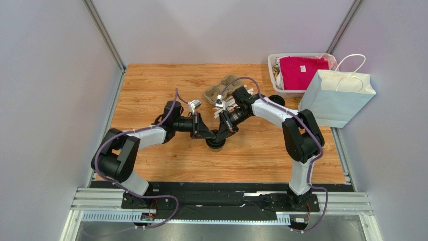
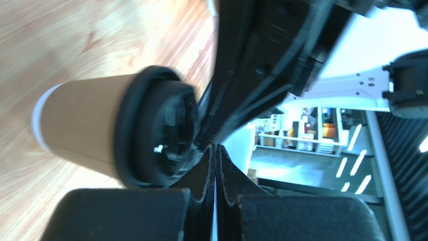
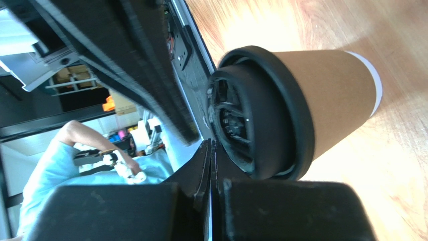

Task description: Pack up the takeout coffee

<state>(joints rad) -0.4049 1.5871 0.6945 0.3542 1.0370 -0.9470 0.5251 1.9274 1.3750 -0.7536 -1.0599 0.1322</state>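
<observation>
The takeout coffee [image 1: 216, 140], a brown paper cup with a black lid, stands upright in the middle of the table. Both grippers meet right above it. My left gripper [image 1: 209, 134] is shut with nothing between its fingers, its tips over the middle of the lid. My right gripper [image 1: 224, 131] is also shut and empty, its tips over the middle of the lid. In the left wrist view the cup [image 2: 83, 128] and lid [image 2: 155, 135] lie just beside the shut gripper [image 2: 216, 148]. In the right wrist view the cup [image 3: 334, 93] and lid [image 3: 251, 113] sit beside the shut gripper [image 3: 211, 143].
A grey pulp cup carrier [image 1: 221, 89] lies behind the grippers. A white paper bag [image 1: 337, 98] with handles stands at the right edge. A white basket [image 1: 274, 63] holding red cloth is at the back right, with a loose black lid [image 1: 276, 100] in front of it.
</observation>
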